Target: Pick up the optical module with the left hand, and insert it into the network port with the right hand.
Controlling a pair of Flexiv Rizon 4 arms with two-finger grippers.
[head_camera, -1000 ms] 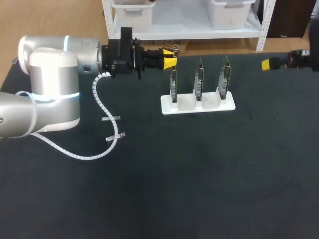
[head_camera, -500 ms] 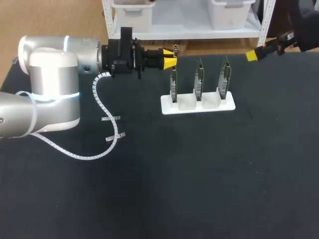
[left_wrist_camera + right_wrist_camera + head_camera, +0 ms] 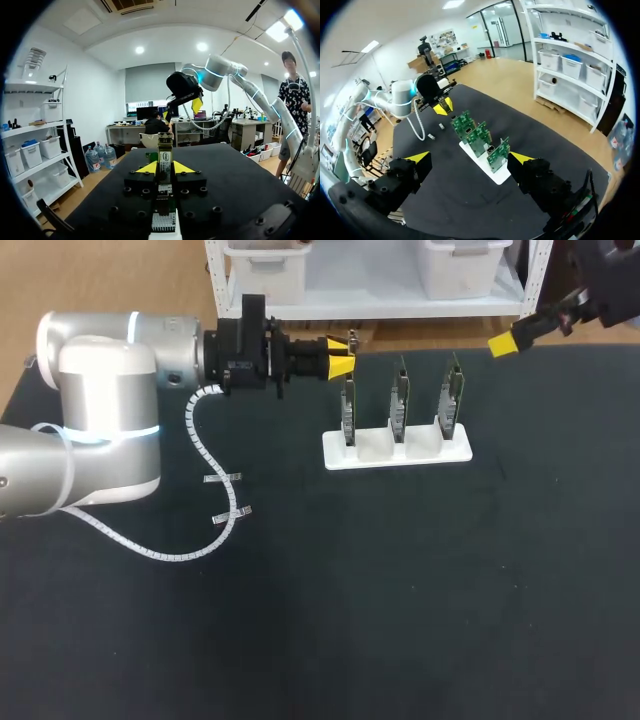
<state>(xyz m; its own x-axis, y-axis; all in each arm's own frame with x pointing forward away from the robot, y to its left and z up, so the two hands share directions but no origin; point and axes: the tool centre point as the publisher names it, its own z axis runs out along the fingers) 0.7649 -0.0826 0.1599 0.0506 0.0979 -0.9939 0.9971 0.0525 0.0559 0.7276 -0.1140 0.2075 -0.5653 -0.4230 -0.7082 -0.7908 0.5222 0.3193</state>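
Head view: left claw [image 3: 345, 353] gripping optical module [image 3: 164, 160] near table [image 3: 400, 590] far edge; right claw [image 3: 470, 159] wide, above same edge.

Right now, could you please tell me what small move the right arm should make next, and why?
Probably bring the right hand across toward the left hand. The left hand is shut on the optical module, while the right hand is open, empty and far from it, so a handover seems to come first.

The table [image 3: 400, 590] was viewed from above and behind by the head camera, low and level from the left wrist. Its card stand [image 3: 380, 462] was shared with the right wrist view.
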